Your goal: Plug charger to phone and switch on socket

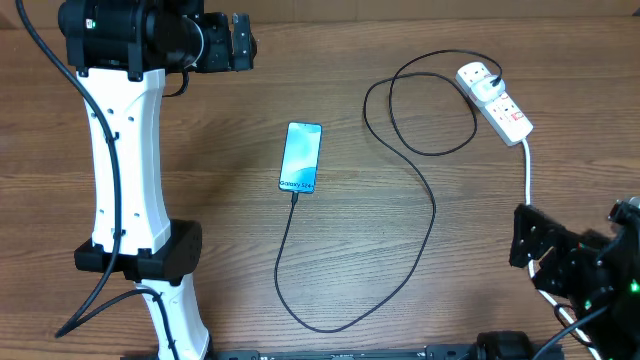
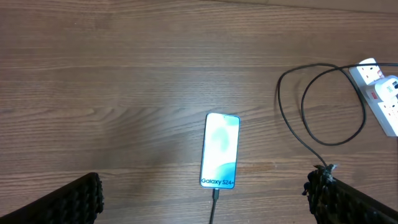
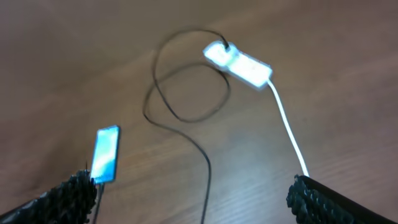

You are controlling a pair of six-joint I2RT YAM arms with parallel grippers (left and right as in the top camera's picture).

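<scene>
The phone [image 1: 301, 156] lies flat mid-table, screen lit blue-teal with dark "Galaxy S24" text. The thin black charger cable [image 1: 432, 215] enters its near end, loops across the table and reaches the white plug head [image 1: 477, 75] seated in the white socket strip [image 1: 501, 105] at the far right. The phone [image 2: 220, 150] and the socket strip [image 2: 384, 93] also show in the left wrist view. My left gripper [image 2: 205, 199] is open and empty, high above the phone. My right gripper [image 3: 193, 193] is open and empty, at the near right, away from the strip [image 3: 239, 63]. The phone also shows in the right wrist view [image 3: 106, 152].
The socket's thick white cord [image 1: 527, 172] runs from the strip toward the near right, by my right arm. The left arm's white column [image 1: 125, 160] stands at the left of the wooden table [image 1: 220, 230].
</scene>
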